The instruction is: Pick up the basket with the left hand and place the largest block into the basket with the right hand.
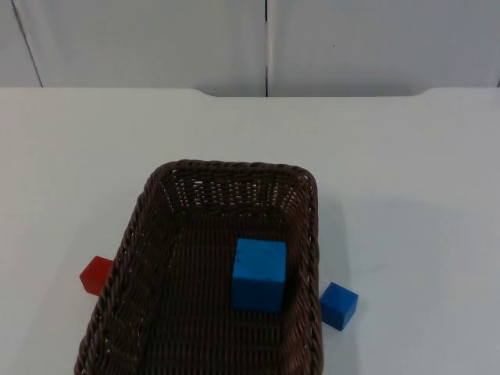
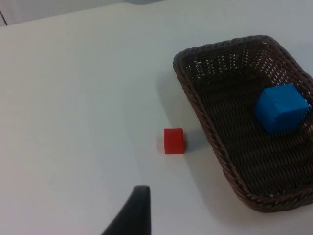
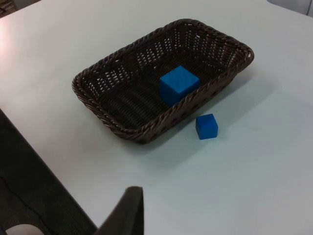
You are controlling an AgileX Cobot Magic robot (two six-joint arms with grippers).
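The dark wicker basket (image 1: 148, 234) rests on the white table (image 1: 406, 172), holding the large blue block (image 1: 258, 274) near its right wall. A small blue block (image 1: 338, 305) lies just outside that wall; a red block (image 1: 97, 274) lies outside the left. Neither claw's opening can be determined.

table (image 1: 406, 156) | basket (image 1: 148, 226) | red block (image 1: 95, 274) | small blue block (image 1: 338, 305)

Dark brown woven basket (image 1: 148, 234) flat on desk; large blue block (image 1: 258, 274) inside, near right wall.
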